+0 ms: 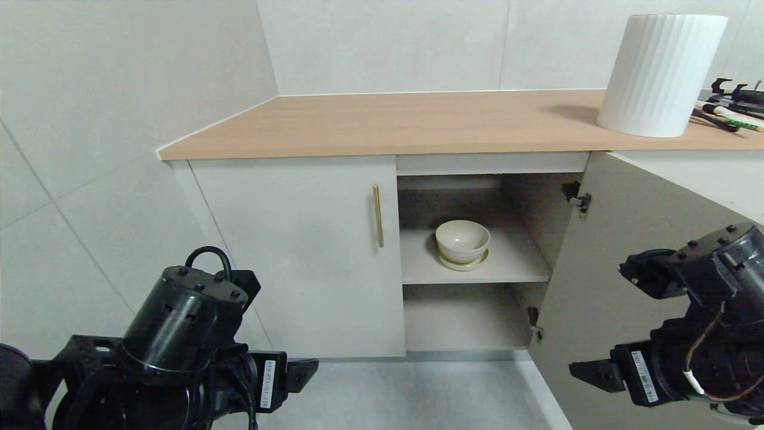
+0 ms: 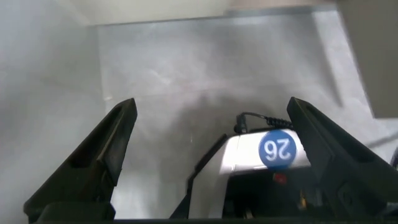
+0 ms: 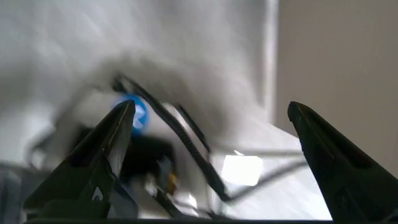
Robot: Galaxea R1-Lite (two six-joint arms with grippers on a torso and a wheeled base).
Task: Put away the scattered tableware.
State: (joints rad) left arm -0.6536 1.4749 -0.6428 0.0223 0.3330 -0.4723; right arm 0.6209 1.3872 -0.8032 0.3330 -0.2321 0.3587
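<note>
Right tool (image 3: 210,111) beside open cabinet door (image 1: 603,239)

kitchen: countertop (image 1: 388,122), cabinet (image 1: 298,251), tiled walls (image 1: 119,89)

A: What do the arms look like on your feed?
B: Both are matte black. On the left arm (image 1: 179,316) I see a round cap studded with screws (image 1: 206,286) and a black cable loop (image 1: 206,254).
A: And the right arm (image 1: 716,269)?
B: It has brown and white wires (image 1: 697,349) and a white sticker (image 1: 644,368). The left end effector (image 2: 212,106) and right end effector (image 3: 211,107) have black wedge-shaped fingers.
</note>
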